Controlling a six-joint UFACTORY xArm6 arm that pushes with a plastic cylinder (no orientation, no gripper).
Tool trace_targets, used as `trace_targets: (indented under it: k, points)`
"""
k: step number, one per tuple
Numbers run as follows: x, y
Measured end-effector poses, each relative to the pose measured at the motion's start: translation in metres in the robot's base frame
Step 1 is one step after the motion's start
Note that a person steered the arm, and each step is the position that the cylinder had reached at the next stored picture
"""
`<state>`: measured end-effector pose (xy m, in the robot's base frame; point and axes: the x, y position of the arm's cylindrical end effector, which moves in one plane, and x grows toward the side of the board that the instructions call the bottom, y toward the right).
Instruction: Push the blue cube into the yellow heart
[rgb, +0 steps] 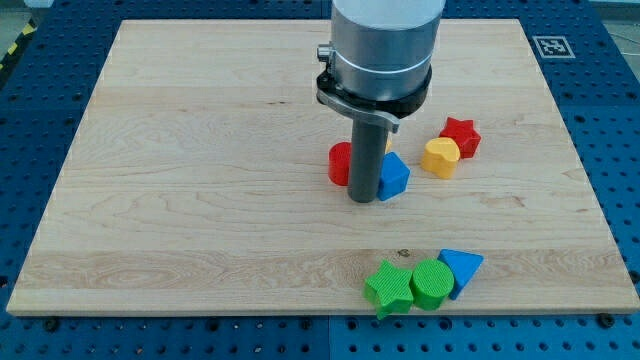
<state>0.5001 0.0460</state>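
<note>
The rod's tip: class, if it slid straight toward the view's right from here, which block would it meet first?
My tip would meet the blue cube first; it sits right beside the tip, seemingly touching, though depth is uncertain. The yellow heart lies beyond.

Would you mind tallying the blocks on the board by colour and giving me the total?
Red: 2, the red block behind my tip and the red star.
Blue: 2, the blue cube just right of my tip and the blue triangle.
Green: 2, the green star and the green cylinder.
Yellow: 2, the yellow heart and a yellow block mostly hidden behind the rod.
Total: 8.
</note>
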Motion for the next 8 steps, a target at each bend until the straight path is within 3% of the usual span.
trace_targets:
  k: [2, 4, 5, 6, 8]
  points:
    - [-0.008, 0.063]
    - [0.035, 0.11]
    - [0.034, 0.157]
    - [0.028, 0.19]
    - [-0.051, 0.191]
